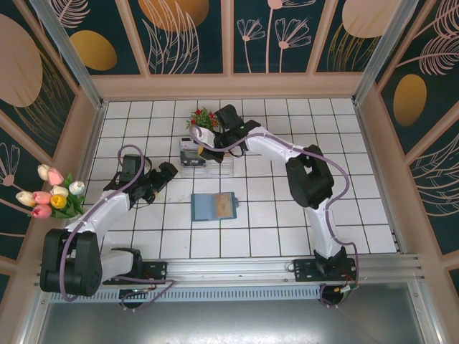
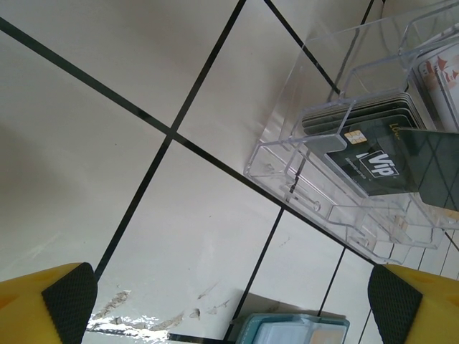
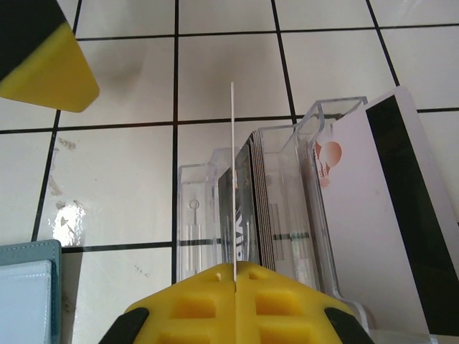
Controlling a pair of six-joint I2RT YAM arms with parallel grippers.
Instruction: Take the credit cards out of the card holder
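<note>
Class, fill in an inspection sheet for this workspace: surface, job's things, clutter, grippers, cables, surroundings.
Surface: white tiled table, lightly scuffed.
Job's things: teal card holder open mid-table, a tan card showing in it; one thin card pinched edge-on above the clear acrylic rack.
Clutter: the rack holds stacked cards; red flower bunch behind it.
Grippers: left gripper open, empty; right gripper shut on the thin card.
Cables: purple cables run along both arms.
Surroundings: floral wall panels; tulips at the left wall.

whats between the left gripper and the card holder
Only bare white tile, seen from the top view, between the left gripper and the card holder.
</note>
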